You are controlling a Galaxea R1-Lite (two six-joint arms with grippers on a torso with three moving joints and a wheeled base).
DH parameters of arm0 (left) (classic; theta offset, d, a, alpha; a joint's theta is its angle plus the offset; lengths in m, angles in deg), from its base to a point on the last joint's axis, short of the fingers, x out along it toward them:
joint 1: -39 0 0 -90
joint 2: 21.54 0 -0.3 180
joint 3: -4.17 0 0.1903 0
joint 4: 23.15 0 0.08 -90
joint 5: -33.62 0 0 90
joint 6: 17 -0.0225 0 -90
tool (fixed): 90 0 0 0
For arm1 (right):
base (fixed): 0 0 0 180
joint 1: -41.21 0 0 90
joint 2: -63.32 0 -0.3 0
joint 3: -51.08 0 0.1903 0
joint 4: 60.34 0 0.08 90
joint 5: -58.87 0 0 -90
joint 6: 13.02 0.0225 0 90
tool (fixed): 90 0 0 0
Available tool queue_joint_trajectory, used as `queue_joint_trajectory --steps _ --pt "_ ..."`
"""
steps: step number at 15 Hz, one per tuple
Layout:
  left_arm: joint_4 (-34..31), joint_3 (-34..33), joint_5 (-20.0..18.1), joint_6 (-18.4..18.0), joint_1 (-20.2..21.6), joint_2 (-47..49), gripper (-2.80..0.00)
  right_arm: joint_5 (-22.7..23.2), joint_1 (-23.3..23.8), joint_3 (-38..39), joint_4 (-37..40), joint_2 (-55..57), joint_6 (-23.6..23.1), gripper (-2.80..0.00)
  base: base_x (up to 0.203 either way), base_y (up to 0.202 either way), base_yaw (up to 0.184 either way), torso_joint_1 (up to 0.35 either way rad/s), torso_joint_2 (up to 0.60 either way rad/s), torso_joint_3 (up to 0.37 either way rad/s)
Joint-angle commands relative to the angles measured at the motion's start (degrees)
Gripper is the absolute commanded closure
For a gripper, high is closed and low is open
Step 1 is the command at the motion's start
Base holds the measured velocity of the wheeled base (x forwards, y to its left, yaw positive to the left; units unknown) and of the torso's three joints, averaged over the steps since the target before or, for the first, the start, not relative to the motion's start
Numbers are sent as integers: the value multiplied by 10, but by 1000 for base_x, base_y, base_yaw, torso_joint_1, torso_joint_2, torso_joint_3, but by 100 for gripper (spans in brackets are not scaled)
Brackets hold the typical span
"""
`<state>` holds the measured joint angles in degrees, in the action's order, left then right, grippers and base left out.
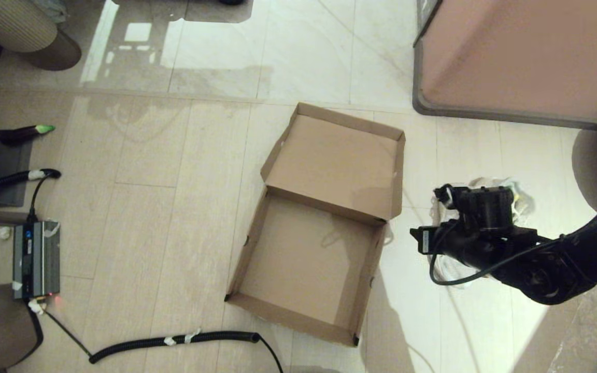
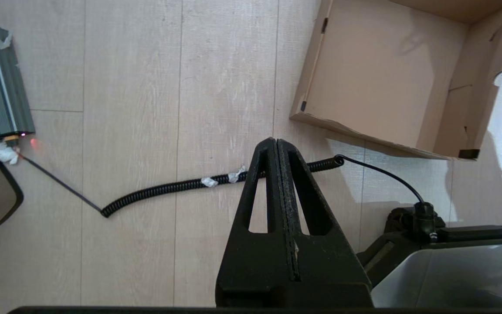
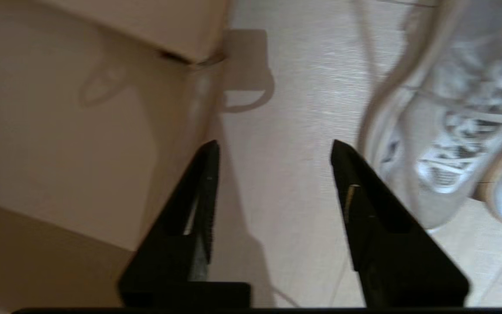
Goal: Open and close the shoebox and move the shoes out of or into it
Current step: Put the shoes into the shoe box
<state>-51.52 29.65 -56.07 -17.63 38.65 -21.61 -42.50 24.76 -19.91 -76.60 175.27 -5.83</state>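
Spread wide and holding nothing, the jaws of the right gripper (image 3: pixel 273 150) hang over bare floor between the plain brown cardboard shoebox (image 1: pixel 309 259) and the pair of white mesh sneakers (image 3: pixel 451 144), while the left gripper (image 2: pixel 276 144), clenched on nothing, idles near the robot over a black coiled cable (image 2: pixel 181 186). The box lies open mid-floor, empty, lid hinged back on the far side, long axis running near to far; the sneakers sit just right of it, mostly hidden under the arm, so their pointing cannot be told. A likely slip is a finger snagging a loose lace or closing on only one sneaker, or the arm clipping the box's right wall and shoving it.
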Motion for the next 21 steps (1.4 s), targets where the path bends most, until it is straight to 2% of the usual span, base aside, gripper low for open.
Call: queue_joint_trajectory --steps 1,5,10,14,19,21 --pt "0 -1 0 0 0 0 0 -18 -43 -9 -3 40 5 0 0 0 0 0 0 0" --pt "0 0 0 0 -1 0 0 -43 -102 -26 -3 65 37 0 0 0 0 0 0 0" --pt "0 0 0 0 0 0 0 -43 -197 -5 1 84 38 0 0 0 0 0 0 0" --pt "0 0 0 0 0 -1 0 -45 -216 16 1 114 41 0 0 0 0 0 0 0" --pt "0 0 0 0 0 0 0 -57 -216 18 -5 158 41 0 0 0 0 0 0 0" --pt "0 0 0 0 0 -1 0 -68 -216 15 -36 185 41 0 0 0 0 0 0 0"
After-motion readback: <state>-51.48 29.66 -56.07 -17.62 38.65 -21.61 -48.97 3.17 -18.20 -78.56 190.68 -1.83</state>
